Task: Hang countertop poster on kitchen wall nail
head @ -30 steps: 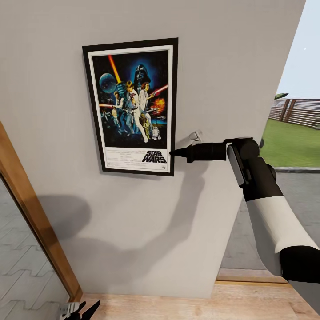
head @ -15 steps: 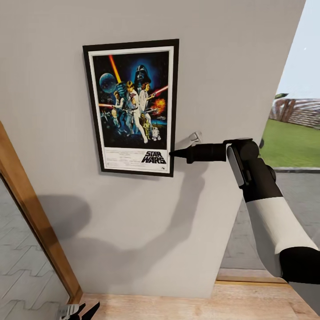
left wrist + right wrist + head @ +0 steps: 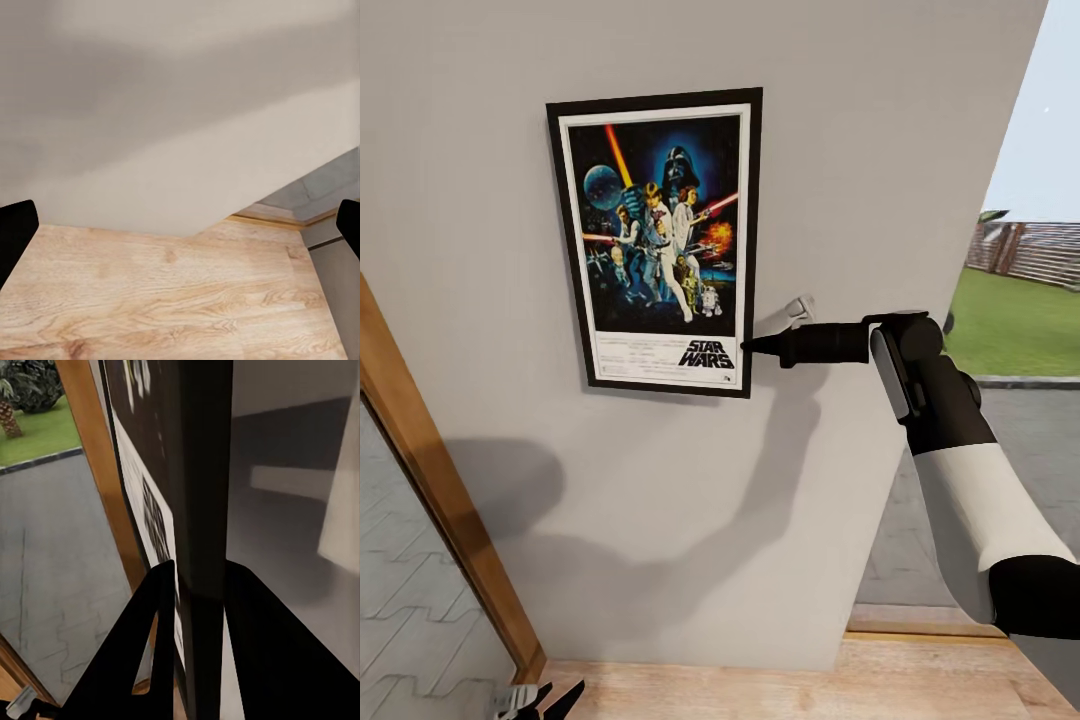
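- Right hand [image 3: 752, 345] is pinched on the lower right edge of the poster [image 3: 656, 240], one finger in front of the black frame and one behind it, as the right wrist view shows [image 3: 196, 607].
- Poster sits upright and just off the grey wall [image 3: 880, 150], well above the wooden floor [image 3: 780, 690].
- Left hand [image 3: 538, 698] hangs low near the floor; its fingertips stand wide apart in the left wrist view, with nothing between them.
- Judged from this, the hanging step is in hand: the poster is at the wall, not yet released.
- No nail can be made out, so I cannot tell whether the frame is hooked.
- Next move calls for the right hand to keep its grip and shift the poster up and to the right.
- Head view gives the whole poster and its level; the right wrist view gives the grip on the frame's edge and the gap behind it.
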